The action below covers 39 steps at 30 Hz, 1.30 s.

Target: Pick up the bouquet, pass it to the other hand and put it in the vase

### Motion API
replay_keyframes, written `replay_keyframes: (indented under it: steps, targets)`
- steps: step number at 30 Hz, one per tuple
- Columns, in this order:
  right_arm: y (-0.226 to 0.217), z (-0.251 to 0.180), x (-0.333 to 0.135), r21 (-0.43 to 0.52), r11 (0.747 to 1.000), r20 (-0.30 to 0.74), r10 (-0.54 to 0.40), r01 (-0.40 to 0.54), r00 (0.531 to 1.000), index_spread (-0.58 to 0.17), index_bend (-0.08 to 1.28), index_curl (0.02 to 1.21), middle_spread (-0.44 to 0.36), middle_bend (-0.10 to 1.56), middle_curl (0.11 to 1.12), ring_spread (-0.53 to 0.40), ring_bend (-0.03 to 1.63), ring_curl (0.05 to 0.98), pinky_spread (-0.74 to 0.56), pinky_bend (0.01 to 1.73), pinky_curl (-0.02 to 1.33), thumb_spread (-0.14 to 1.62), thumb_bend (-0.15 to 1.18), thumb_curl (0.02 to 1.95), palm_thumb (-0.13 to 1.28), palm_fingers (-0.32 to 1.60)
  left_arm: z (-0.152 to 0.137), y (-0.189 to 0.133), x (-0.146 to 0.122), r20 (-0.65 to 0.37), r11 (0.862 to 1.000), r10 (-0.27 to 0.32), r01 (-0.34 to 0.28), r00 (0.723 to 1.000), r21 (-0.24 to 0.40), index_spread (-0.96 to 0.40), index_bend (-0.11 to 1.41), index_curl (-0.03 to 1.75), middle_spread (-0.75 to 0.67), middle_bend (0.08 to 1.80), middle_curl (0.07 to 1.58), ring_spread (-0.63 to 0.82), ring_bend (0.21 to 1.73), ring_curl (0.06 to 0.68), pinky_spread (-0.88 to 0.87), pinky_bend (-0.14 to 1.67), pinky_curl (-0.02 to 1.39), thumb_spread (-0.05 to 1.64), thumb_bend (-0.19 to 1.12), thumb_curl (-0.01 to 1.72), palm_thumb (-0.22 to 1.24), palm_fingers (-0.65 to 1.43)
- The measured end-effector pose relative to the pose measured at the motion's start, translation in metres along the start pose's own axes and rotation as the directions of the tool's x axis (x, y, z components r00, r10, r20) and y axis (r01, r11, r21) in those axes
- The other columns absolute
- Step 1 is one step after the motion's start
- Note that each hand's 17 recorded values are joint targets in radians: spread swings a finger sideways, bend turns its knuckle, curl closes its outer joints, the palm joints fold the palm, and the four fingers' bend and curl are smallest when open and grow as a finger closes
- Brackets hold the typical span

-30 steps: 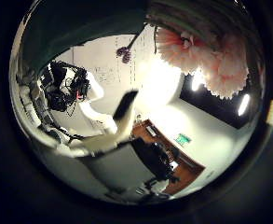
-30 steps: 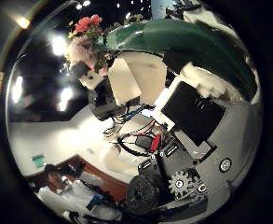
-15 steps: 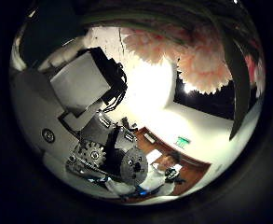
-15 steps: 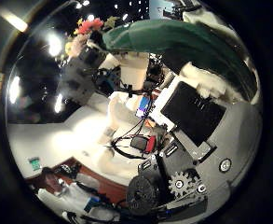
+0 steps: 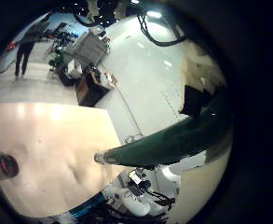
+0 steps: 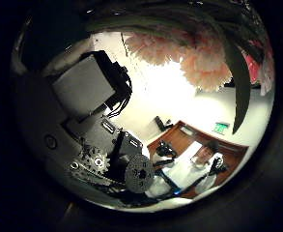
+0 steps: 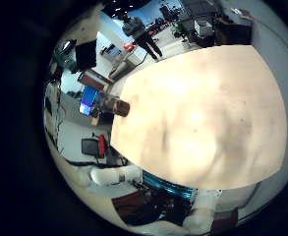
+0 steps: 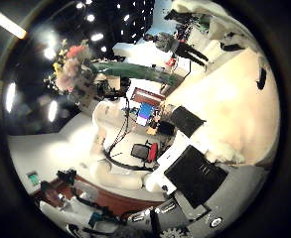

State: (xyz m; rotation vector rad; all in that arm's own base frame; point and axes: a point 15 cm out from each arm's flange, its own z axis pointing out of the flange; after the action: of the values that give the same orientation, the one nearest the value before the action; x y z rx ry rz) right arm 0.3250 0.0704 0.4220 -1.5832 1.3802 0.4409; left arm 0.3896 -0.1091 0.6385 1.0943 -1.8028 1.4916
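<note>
The bouquet [image 8: 73, 61] appears just passed: left hand [image 8: 113, 87] grips its green stem [image 5: 173, 138], right hand [image 8: 200, 174] released. Next: the vase [image 7: 119, 106] on the worktop [image 7: 202, 108].

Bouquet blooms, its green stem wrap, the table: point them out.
bouquet blooms [image 6: 184, 53], left thumb side palm view, on the pink petals.
green stem wrap [image 5: 169, 142], left little finger side palm view, mid-length.
table [image 7: 212, 108], right little finger side palm view, bare top.

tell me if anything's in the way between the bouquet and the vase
Nothing visible does. The bouquet hangs above a bare stretch of table, and the vase stands alone near the table's edge with no object around it.
</note>
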Motion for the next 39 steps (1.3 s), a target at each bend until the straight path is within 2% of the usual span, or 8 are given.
replay_keyframes:
  steps: [3, 10, 17, 20, 24, 31, 39]
  targets:
    - [-0.001, 0.001, -0.001, -0.001, 1.0, 0.004, 0.002, -0.002, 1.0, -0.444, 0.34, 0.46, -0.178, 0.67, 0.43, -0.265, 1.12, 0.43, -0.23, 1.08, 0.74, 0.91, -0.04, 0.68, 0.72, 0.28, -0.031, -0.009, 0.001, 0.059, 0.998, 0.032, -0.035, 0.998, 0.057, -0.55, 1.04, 0.9, -0.39, 1.32, 0.78, -0.37, 1.49, 0.57, -0.56, 1.17, 0.9, 1.05, 0.04, 0.72, 0.91, 1.15]
    - [0.001, 0.006, -0.006, -0.046, 0.999, 0.028, 0.006, -0.005, 1.0, -0.447, 0.31, 0.43, -0.124, 0.58, 0.39, -0.152, 1.01, 0.359, 0.05, 0.99, 0.7, 0.92, -0.03, 0.61, 0.7, 0.22, -0.104, -0.01, -0.014, 0.16, 0.98, 0.03, -0.06, 0.987, 0.191, -0.55, 1.05, 0.92, -0.39, 1.33, 0.77, -0.37, 1.5, 0.571, -0.57, 1.16, 0.94, 1.05, 0.01, 0.77, 0.91, 1.15]
    - [-0.01, 0.001, -0.008, -0.04, 0.999, 0.023, 0.005, -0.004, 1.0, -0.45, 0.28, 0.41, -0.101, 0.54, 0.37, -0.099, 0.96, 0.314, 0.23, 0.9, 0.64, 0.93, -0.03, 0.57, 0.7, 0.24, -0.169, 0.007, -0.035, 0.198, 0.962, -0.019, -0.035, 0.98, 0.269, -0.55, 1.05, 0.92, -0.38, 1.34, 0.75, -0.37, 1.51, 0.571, -0.59, 1.14, 0.97, 1.04, -0.01, 0.81, 0.91, 1.15]
    - [-0.015, 0.0, -0.01, -0.045, 0.999, 0.023, 0.0, 0.001, 1.0, -0.446, 0.27, 0.4, -0.097, 0.53, 0.36, -0.091, 0.94, 0.299, 0.28, 0.84, 0.62, 0.93, -0.03, 0.55, 0.71, 0.23, -0.194, 0.014, -0.049, 0.189, 0.951, -0.056, -0.005, 0.98, 0.308, -0.55, 1.06, 0.93, -0.38, 1.35, 0.75, -0.37, 1.51, 0.571, -0.59, 1.13, 0.98, 1.03, -0.01, 0.82, 0.91, 1.15]
    - [-0.018, 0.002, -0.011, -0.052, 0.999, 0.024, 0.017, -0.016, 1.0, -0.443, 0.25, 0.39, -0.092, 0.5, 0.35, -0.085, 0.91, 0.276, 0.32, 0.81, 0.59, 0.92, -0.02, 0.55, 0.72, 0.24, -0.22, 0.031, -0.066, 0.186, 0.943, -0.1, 0.033, 0.977, 0.331, -0.54, 1.06, 0.93, -0.38, 1.35, 0.74, -0.37, 1.51, 0.57, -0.6, 1.12, 0.99, 1.03, -0.01, 0.84, 0.9, 1.15]
    - [-0.025, 0.007, -0.01, -0.073, 0.997, 0.036, 0.035, -0.032, 0.999, -0.436, 0.22, 0.39, -0.08, 0.46, 0.34, -0.07, 0.86, 0.244, 0.38, 0.78, 0.55, 0.92, -0.03, 0.54, 0.74, 0.27, -0.242, 0.052, -0.097, 0.173, 0.938, -0.159, 0.094, 0.972, 0.335, -0.54, 1.06, 0.93, -0.38, 1.36, 0.73, -0.37, 1.5, 0.57, -0.61, 1.1, 1.01, 1.04, -0.01, 0.85, 0.91, 1.15]
    - [-0.031, 0.011, -0.014, -0.09, 0.995, 0.042, 0.041, -0.038, 0.998, -0.431, 0.19, 0.38, -0.066, 0.42, 0.33, -0.054, 0.83, 0.213, 0.42, 0.73, 0.51, 0.92, -0.02, 0.54, 0.76, 0.3, -0.249, 0.066, -0.126, 0.173, 0.933, -0.204, 0.138, 0.963, 0.332, -0.54, 1.06, 0.93, -0.38, 1.36, 0.72, -0.37, 1.5, 0.569, -0.62, 1.09, 1.02, 1.04, -0.01, 0.87, 0.9, 1.15]
